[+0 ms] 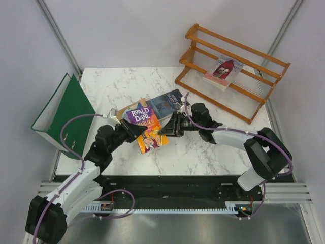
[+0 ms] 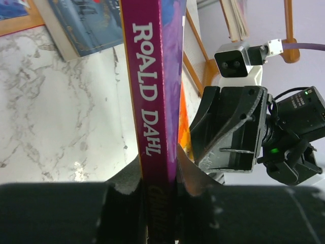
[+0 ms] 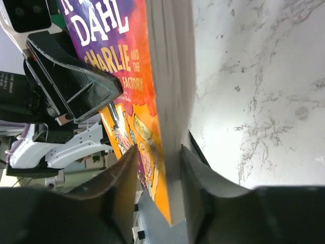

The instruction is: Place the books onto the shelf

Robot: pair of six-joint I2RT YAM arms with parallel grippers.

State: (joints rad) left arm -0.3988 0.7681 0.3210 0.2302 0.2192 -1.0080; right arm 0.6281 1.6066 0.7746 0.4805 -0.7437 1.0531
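From above, can count four books: purple-and-yellow book held up tilted at mid-table, dark blue book flat just at its 1 o'clock, tan book peeking out at its 10 o'clock, pink book leaning on the one shelf at the table's 1 o'clock. One green binder standing open at 9 o'clock. Two pincers: left pincer at the raised book's 9 o'clock, right pincer at its 3 o'clock. White marbled table, plain pale walls around. From the left wrist: clamped narrow on the purple spine, fingers against both faces; lowest spine lettering lost in shadow. From the right wrist: flanking the page edge, one finger each side; cannot tell whether gripping or loose. Cover title cut off at top.
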